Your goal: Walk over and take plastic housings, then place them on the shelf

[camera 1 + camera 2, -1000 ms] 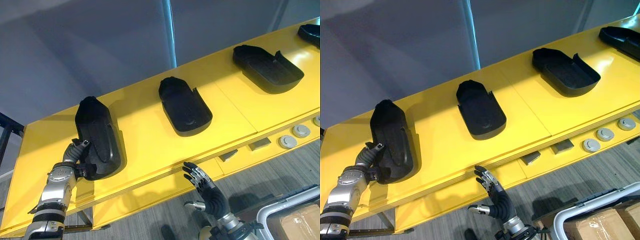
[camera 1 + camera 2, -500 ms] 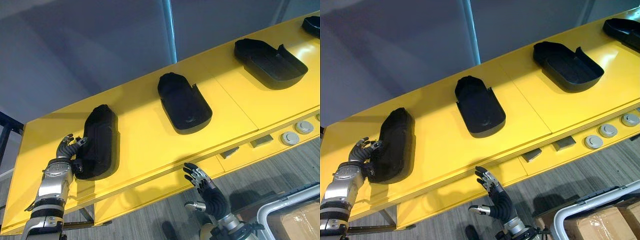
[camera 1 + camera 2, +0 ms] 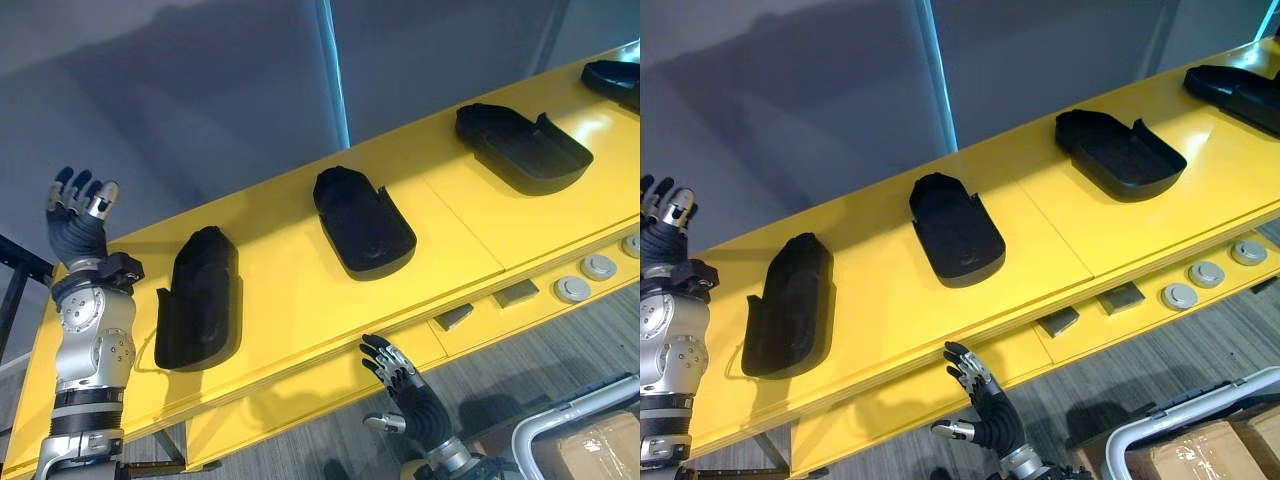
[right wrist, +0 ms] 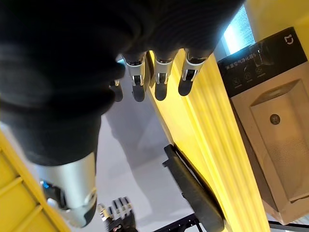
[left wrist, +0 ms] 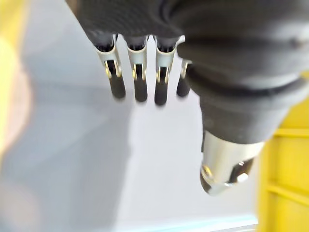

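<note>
Matte black plastic housings (image 3: 198, 300) — rounded shells — lie on the glossy yellow shelf (image 3: 285, 270); left robot hand (image 3: 78, 215), upper left, fingers spread (right robot hand (image 3: 405, 385) too, bottom centre).

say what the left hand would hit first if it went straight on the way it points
Likely the grey wall behind the yellow shelf: the left hand aims its straight fingers at it with nothing between, though depth is unclear.

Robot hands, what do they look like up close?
The left hand and right hand have silver fingers with dark tips, plus a dark ribbed cover over the back and wrist. The left arm is silver-grey metal with round joints.
</note>
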Controlling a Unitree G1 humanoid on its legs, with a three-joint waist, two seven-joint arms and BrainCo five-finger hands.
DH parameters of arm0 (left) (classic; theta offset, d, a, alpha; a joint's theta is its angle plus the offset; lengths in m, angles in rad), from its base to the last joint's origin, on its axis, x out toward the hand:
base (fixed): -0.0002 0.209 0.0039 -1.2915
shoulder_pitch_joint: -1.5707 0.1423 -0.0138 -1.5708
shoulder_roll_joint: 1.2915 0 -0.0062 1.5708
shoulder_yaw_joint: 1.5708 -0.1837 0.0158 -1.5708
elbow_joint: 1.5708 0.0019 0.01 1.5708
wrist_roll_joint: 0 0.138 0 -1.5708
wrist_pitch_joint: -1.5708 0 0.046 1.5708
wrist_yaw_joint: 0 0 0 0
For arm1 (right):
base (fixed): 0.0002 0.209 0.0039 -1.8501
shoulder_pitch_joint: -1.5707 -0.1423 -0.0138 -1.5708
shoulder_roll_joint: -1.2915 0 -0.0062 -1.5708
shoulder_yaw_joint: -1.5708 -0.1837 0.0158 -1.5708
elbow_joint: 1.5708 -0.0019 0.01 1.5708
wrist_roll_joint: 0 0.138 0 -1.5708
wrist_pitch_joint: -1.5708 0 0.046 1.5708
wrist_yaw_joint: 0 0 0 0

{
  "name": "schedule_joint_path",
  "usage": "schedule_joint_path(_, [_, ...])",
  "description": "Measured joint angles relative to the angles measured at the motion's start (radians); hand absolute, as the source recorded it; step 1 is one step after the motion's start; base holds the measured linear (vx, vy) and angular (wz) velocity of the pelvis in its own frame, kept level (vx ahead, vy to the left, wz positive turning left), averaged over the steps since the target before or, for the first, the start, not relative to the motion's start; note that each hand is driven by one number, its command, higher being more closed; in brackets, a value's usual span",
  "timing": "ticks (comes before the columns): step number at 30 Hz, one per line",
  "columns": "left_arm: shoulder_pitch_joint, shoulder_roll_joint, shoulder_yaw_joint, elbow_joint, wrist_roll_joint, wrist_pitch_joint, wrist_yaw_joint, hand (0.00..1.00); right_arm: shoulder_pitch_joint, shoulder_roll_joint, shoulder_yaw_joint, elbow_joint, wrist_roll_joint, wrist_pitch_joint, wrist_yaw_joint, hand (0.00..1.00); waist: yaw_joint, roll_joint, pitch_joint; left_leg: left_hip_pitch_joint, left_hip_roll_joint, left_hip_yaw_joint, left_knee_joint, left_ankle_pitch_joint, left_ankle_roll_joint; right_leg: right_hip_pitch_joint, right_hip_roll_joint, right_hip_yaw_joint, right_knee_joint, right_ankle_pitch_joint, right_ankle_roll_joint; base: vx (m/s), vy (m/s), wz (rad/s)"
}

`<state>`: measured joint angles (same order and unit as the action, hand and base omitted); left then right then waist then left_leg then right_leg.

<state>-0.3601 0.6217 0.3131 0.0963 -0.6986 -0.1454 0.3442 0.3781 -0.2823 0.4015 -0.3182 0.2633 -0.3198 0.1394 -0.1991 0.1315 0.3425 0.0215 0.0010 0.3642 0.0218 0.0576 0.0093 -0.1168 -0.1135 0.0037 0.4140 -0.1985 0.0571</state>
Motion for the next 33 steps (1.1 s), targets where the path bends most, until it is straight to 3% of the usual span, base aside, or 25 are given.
schedule_joint_path(3, [0.211,-0.067,0.013,-0.132,0.003,-0.005,-0.039,1.0,0.049,0.026,-0.016,0.033,-0.004,-0.008,-0.001,0.0,0.014,-0.001,-0.046,0.006,0.007,-0.021,0.001,-0.003,-0.004,0.016,0.004,-0.025,-0.015,-0.009,-0.003,0.01,-0.045,0.21])
schedule_joint_path(8, [0.676,-0.352,-0.064,-0.294,0.014,-0.007,-0.162,1.0,0.145,0.05,-0.106,0.076,-0.021,-0.02,0.015,0.0,0.076,-0.003,-0.087,0.005,0.008,-0.073,0.01,-0.008,-0.012,0.052,0.0,-0.075,-0.039,-0.021,-0.004,0.01,-0.025,0.26])
schedule_joint_path(12, [0.827,-0.434,-0.153,-0.336,0.017,0.001,-0.244,1.0,0.156,0.05,-0.149,0.077,-0.019,-0.045,0.056,0.0,0.087,-0.003,-0.094,0.002,0.007,-0.095,0.011,-0.012,-0.018,0.066,-0.002,-0.098,-0.051,-0.021,-0.007,-0.02,0.007,0.18])
schedule_joint_path(18, [0.874,-0.453,-0.321,-0.372,0.012,0.014,-0.394,1.0,0.182,0.044,-0.159,0.081,-0.015,-0.052,0.067,0.0,0.095,-0.003,-0.106,-0.004,0.007,-0.102,0.011,-0.012,-0.019,0.063,-0.002,-0.104,-0.053,-0.023,-0.009,0.0,0.003,0.01])
schedule_joint_path(23, [0.853,-0.45,-0.424,-0.366,-0.009,0.003,-0.461,1.0,0.171,0.016,-0.153,0.122,-0.015,-0.054,0.021,0.0,0.092,-0.005,-0.106,-0.025,0.007,-0.105,0.011,-0.005,-0.014,0.043,-0.002,-0.106,-0.053,-0.021,-0.005,0.0,0.001,0.02])
schedule_joint_path(27, [0.788,-0.435,-0.464,-0.323,-0.034,0.001,-0.457,1.0,0.164,0.002,-0.151,0.149,-0.015,-0.054,-0.01,0.0,0.089,-0.007,-0.104,-0.025,0.007,-0.103,0.012,-0.004,-0.013,0.042,-0.002,-0.102,-0.052,-0.021,-0.006,0.0,0.0,0.0])
schedule_joint_path(33, [0.66,-0.425,-0.485,-0.222,-0.046,-0.017,-0.362,1.0,0.146,-0.008,-0.146,0.173,-0.015,-0.059,-0.022,0.0,0.049,-0.017,-0.092,-0.025,0.01,-0.091,0.012,-0.004,-0.013,0.034,0.001,-0.088,-0.052,-0.024,-0.008,-0.01,0.003,-0.07])
